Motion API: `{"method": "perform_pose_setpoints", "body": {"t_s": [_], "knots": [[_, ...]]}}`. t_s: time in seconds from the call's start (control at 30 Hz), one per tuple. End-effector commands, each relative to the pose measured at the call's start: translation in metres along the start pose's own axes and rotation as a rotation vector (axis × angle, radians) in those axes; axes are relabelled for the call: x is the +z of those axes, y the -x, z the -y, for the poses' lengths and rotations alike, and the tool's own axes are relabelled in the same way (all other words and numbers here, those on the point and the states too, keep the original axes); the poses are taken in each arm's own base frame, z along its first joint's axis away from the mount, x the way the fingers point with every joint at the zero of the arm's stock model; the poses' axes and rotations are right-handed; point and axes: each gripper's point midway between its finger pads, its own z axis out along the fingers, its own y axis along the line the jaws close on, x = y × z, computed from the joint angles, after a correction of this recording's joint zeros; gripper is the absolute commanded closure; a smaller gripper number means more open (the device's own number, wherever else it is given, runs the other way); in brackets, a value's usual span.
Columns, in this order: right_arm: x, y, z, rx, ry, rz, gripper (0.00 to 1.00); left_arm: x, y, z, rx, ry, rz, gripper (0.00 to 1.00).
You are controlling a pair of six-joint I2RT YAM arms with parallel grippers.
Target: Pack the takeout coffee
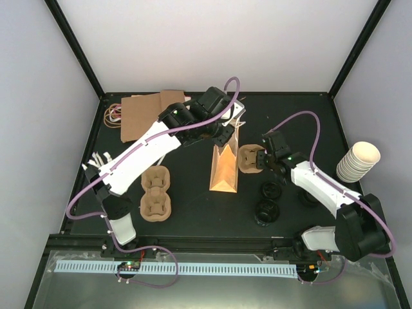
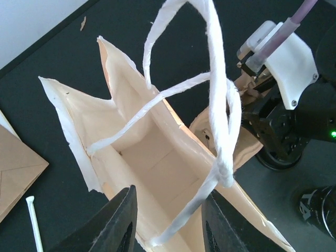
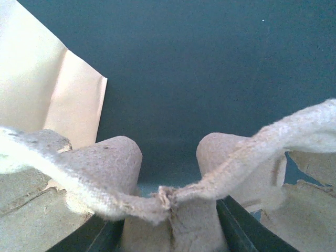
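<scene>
- Top external view, left: spare pulp tray [image 1: 156,193] flat on the table [image 1: 193,212], pockets bare, well apart from the coffee.
- Centre: open-mouthed paper bag [image 1: 225,167], with the left gripper [image 1: 226,134] at its far rim. In the left wrist view, fingers [image 2: 118,223] set either side of the bag wall and one twisted handle [image 2: 218,105], with a gap showing between them. Pinched or merely bracketed: cannot tell.
- Just right of the bag: right gripper [image 1: 261,158] part open around the other pulp tray's wall. Tray just beside the bag's right wall, not inside.
- Right: lidded coffee cups [image 1: 270,190] on the table near the right arm, none in a tray or in the bag. Stack of cream cups [image 1: 357,161] at the far right.
- Step judged in hand: steadying the bag mouth for the tray.
- Next move, by judgement: lifting the tray over the rim, clear of the handle.
</scene>
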Motion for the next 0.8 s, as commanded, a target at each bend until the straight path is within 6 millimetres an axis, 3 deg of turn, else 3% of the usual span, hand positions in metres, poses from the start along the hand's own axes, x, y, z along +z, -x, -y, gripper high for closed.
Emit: {"method": "perform_pose_setpoints", "body": {"t_s": [0.0, 0.07, 0.2, 0.47, 0.6, 0.77], "knots": [[-0.012, 0.019, -0.002, -0.005, -0.004, 0.061, 0.59, -0.002, 0.004, -0.001, 0.041, 0.022, -0.005, 0.64], [-0.014, 0.020, -0.002, -0.003, -0.002, 0.064, 0.59, 0.003, 0.003, -0.002, 0.045, 0.034, -0.014, 0.68], [-0.022, 0.026, -0.001, 0.004, -0.001, 0.086, 0.59, 0.006, 0.005, -0.017, 0.014, 0.122, -0.010, 0.97], [-0.064, 0.053, -0.001, 0.010, 0.012, 0.175, 0.59, -0.042, 0.017, -0.019, 0.018, 0.099, 0.140, 0.98], [-0.094, 0.072, -0.007, -0.004, 0.052, 0.233, 0.59, -0.078, 0.019, -0.020, 0.031, 0.078, 0.242, 0.98], [-0.129, 0.086, -0.008, -0.038, 0.079, 0.298, 0.59, -0.106, 0.006, -0.017, 0.054, 0.036, 0.302, 0.98]]}}
